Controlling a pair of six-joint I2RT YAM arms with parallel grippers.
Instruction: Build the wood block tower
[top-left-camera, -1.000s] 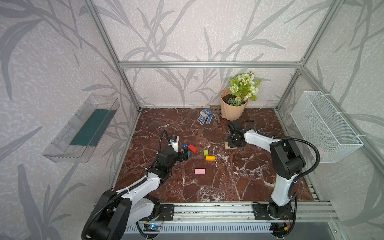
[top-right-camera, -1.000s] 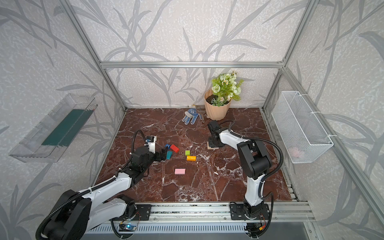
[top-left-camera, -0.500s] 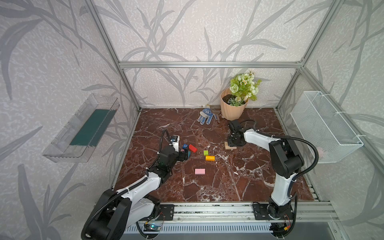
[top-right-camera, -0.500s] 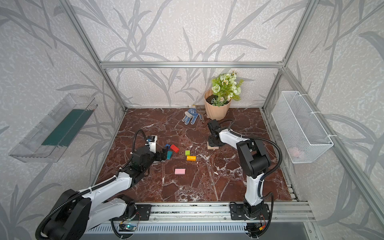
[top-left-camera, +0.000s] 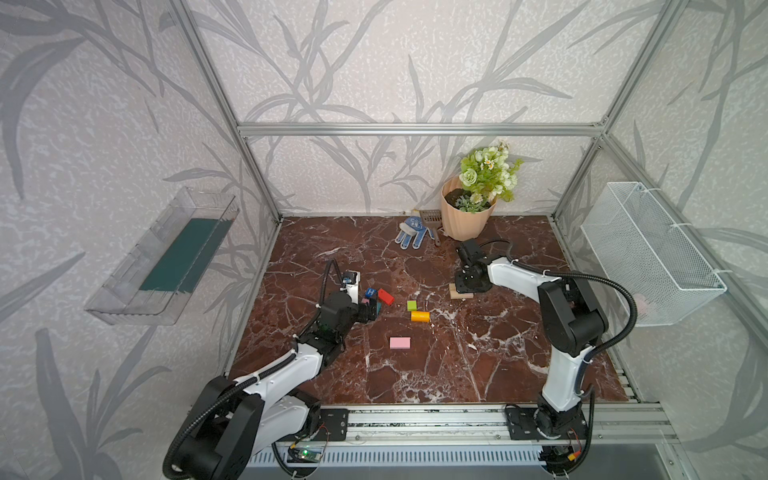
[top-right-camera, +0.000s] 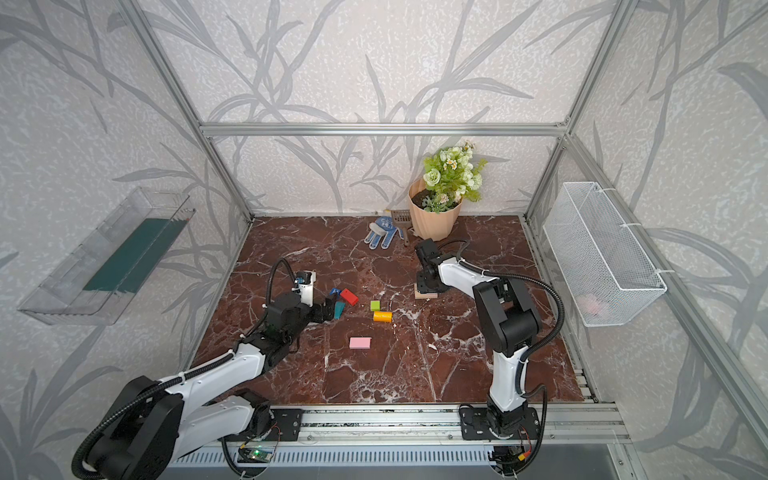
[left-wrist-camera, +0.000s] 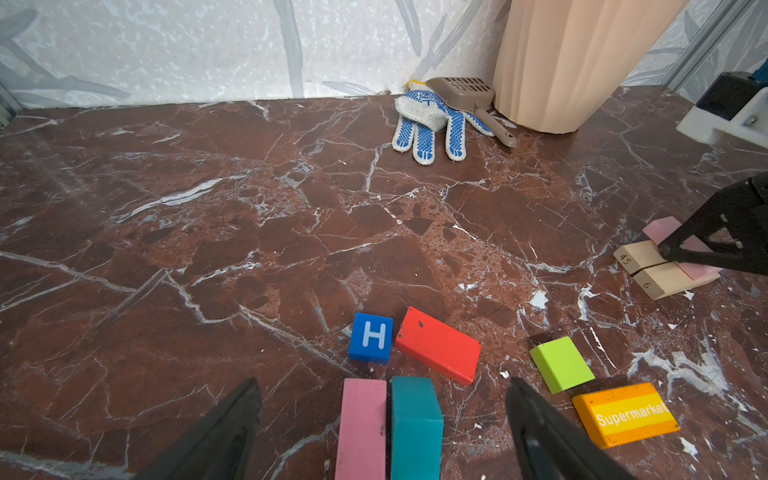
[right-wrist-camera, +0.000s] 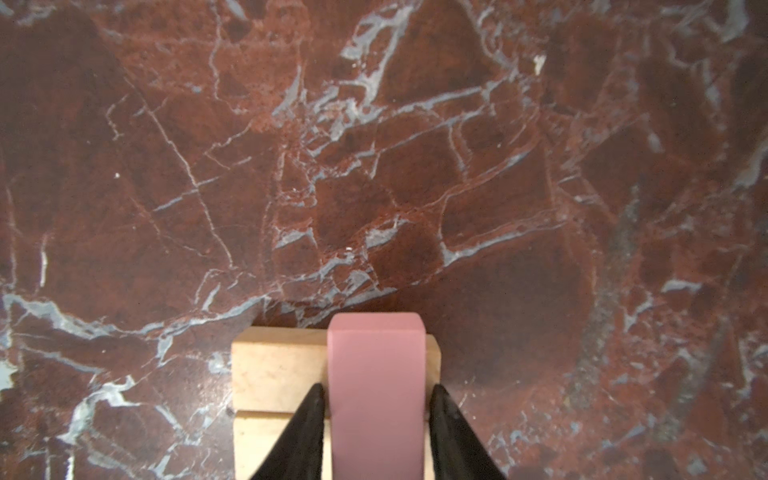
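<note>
R hand (right-wrist-camera: 375, 400) straddles pink blk (right-wrist-camera: 376, 353) (atop tan pair (right-wrist-camera: 276, 365)).

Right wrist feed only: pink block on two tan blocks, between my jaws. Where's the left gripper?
Observer: The left gripper is open around a teal block and another pink block lying side by side.
Operator: Other loose blocks?
Observer: A red block, green block, orange block and blue H cube lie beyond the left gripper; a third pink block lies apart, nearer the front.
Operator: Anything near the right gripper?
Observer: A peach flowerpot stands behind it, not touching.
</note>
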